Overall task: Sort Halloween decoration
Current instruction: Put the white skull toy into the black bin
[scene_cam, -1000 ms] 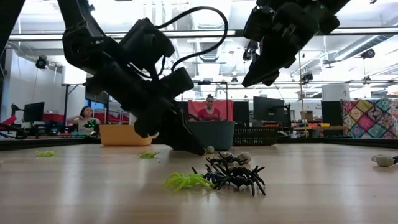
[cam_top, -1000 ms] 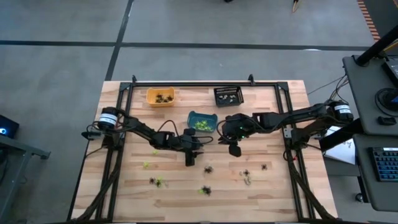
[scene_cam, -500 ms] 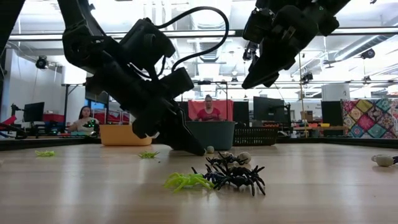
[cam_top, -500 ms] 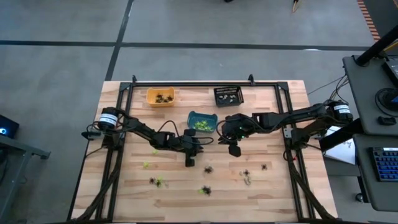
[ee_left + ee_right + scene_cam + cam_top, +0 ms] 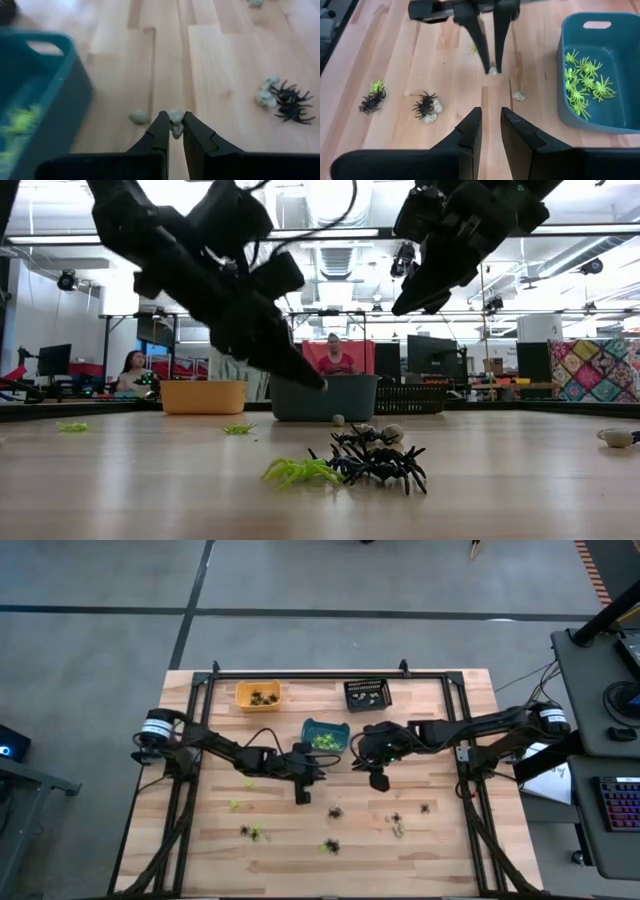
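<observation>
The Halloween decoration is small plastic spiders: black and lime ones lie scattered among pale trinkets on the wooden table (image 5: 420,840), with one cluster (image 5: 350,465) near the front. My left gripper (image 5: 174,121) hangs above the table's middle, near the teal bin (image 5: 325,735), shut on a pale trinket (image 5: 175,120). A second pale trinket (image 5: 138,117) lies on the wood just beside it. My right gripper (image 5: 491,120) hovers higher, to the right of the teal bin, its fingers a narrow gap apart with nothing between them. My left gripper pinches the pale trinket (image 5: 493,71) between its two fingertips (image 5: 485,62). The fingers slant down from the table's left side. The trinket sits at the very ends of the fingers and is lifted clear of the wood.
An orange bin (image 5: 257,695) and a black bin (image 5: 367,693) stand at the far edge; the teal bin holds lime spiders (image 5: 582,82). A black frame (image 5: 200,740) runs along the table's sides. People sit in the room beyond (image 5: 335,355).
My left gripper has risen from the table top; its fingertips, down at the wood half a second ago, now hang level with the teal bin's rim. My right gripper has kept still.
</observation>
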Available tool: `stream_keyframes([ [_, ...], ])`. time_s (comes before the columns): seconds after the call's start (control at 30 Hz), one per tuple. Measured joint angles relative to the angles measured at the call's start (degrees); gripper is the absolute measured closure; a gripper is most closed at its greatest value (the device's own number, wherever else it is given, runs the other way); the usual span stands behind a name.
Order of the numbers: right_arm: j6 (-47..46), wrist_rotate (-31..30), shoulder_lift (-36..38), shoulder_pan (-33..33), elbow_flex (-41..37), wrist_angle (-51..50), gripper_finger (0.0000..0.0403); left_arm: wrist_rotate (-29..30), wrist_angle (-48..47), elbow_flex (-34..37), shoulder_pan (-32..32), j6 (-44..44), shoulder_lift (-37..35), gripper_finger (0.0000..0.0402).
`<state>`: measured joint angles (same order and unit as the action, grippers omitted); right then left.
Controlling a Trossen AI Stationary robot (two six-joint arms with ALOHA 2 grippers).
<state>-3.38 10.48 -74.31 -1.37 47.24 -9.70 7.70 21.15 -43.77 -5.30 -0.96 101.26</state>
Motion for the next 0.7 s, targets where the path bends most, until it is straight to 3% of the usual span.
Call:
stream_keyframes([
  [0.4,-1.64,-0.41,6.81,-0.02,0.00,-7.18,0.0340,4.03,-1.80,-3.44,6.00,8.72,-14.45,0.0396],
  [0.6,-0.73,-3.53,11.04,-0.02,-0.01,-11.37,0.0340,3.81,-3.29,-9.95,14.19,8.97,-12.83,0.0398],
  [0.7,0.70,-4.00,13.22,-0.02,-0.11,-11.55,0.0340,0.18,-5.98,-13.88,17.88,8.86,-9.88,0.0398],
])
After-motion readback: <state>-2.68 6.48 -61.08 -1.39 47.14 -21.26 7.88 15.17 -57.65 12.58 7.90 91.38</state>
